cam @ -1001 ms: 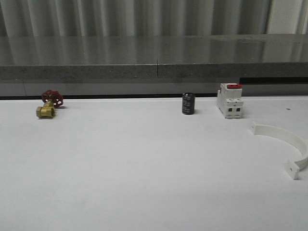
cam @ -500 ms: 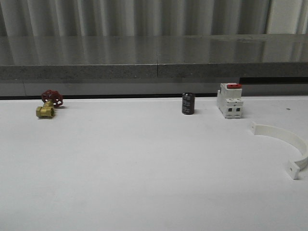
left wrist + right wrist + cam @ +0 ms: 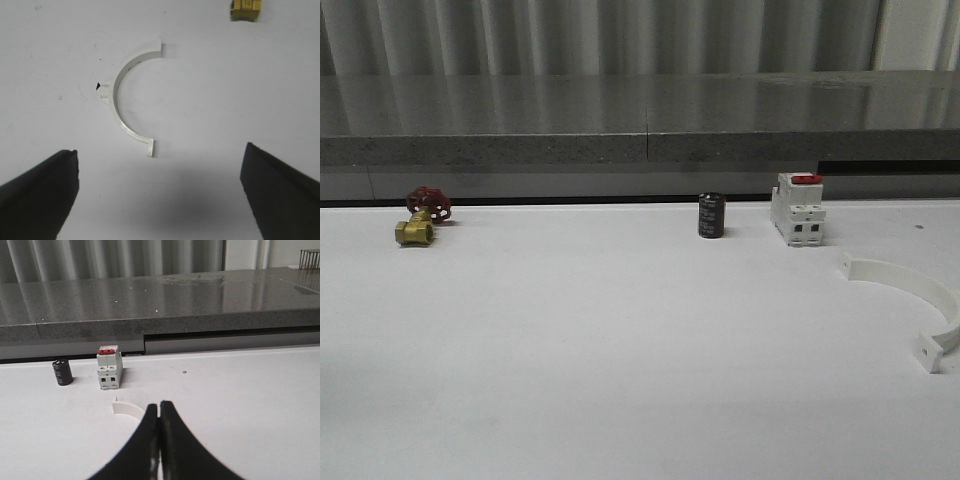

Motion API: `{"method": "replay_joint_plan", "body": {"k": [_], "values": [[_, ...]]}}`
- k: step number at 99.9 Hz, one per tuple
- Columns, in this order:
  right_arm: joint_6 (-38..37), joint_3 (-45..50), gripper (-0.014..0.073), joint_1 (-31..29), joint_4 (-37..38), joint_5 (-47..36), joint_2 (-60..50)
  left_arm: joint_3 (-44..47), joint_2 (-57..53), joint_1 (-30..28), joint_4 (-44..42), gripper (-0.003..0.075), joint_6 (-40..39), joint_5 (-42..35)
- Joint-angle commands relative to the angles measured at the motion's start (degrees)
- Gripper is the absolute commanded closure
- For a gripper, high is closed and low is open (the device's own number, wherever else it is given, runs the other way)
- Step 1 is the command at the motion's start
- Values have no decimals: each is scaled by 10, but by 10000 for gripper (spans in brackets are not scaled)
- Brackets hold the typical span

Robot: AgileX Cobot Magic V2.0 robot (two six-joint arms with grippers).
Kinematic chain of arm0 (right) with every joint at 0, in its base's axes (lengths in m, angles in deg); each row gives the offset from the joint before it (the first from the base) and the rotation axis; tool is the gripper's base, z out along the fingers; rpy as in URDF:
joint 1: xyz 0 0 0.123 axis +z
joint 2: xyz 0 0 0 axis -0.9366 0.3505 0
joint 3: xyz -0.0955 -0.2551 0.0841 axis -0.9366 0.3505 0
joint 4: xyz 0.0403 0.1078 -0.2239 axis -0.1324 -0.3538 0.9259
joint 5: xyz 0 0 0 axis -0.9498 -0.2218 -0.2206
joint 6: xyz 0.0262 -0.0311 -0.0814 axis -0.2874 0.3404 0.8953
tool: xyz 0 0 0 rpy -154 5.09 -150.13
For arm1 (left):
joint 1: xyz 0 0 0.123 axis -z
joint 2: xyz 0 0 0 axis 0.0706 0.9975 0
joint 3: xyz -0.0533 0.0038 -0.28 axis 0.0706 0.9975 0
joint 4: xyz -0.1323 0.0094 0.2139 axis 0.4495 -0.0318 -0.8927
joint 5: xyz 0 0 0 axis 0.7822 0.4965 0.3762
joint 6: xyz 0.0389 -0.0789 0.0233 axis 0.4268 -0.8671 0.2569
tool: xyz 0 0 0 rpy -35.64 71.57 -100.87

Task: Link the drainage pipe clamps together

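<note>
- Drainage pipe clamps: two white half-rings, well apart, not joined.
- First clamp half [image 3: 920, 300] at right edge of white table [image 3: 620, 340] in front view; lying flat, arc bulging toward right/far side, flat tab w/ hole at near end, other tab at far-left end.
- Same half seen in right wrist view [image 3: 131, 409], partly hidden behind fingers; just nearer than the switch.
- Second clamp half [image 3: 126, 98] in left wrist view; flat on table, small tabs at both ends, small lug mid-arc on outer side, tiny dark mark beside lug.
- Left gripper [image 3: 160, 190]: wide open, fingers [image 3: 37, 192] far apart, holding nothing; second half lies on table beyond the gap, apart from both fingers.
- Right gripper [image 3: 159, 430]: closed, black fingertips pressed together, nothing between; sits above table, near side of first half.
- White boxy switch [image 3: 798, 209] w/ red top, upright at back of table, just beyond first half.
- Black cylinder, looks like a capacitor [image 3: 711, 215], upright, left of switch, apart from it.
- Brass valve [image 3: 418, 224] w/ red handwheel at far left back; brass end also at edge of left wrist view [image 3: 245, 9], well apart from second half.
- Grey stone-look ledge [image 3: 640, 120] along back, corrugated wall behind.
</note>
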Motion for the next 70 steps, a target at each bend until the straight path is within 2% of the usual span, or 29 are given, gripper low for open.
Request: {"method": "replay_joint_plan", "body": {"k": [1,33,70], "values": [[5,-9,662,-2,0,-51,-11,-46,37,-21,37,81,38,-30],[5,-9,662,-2,0,-51,-11,-137,202,-78,48,81,79,-29],[5,-9,662,-2,0,-51,-11,-182,325,-85,48,81,90,-62]]}}
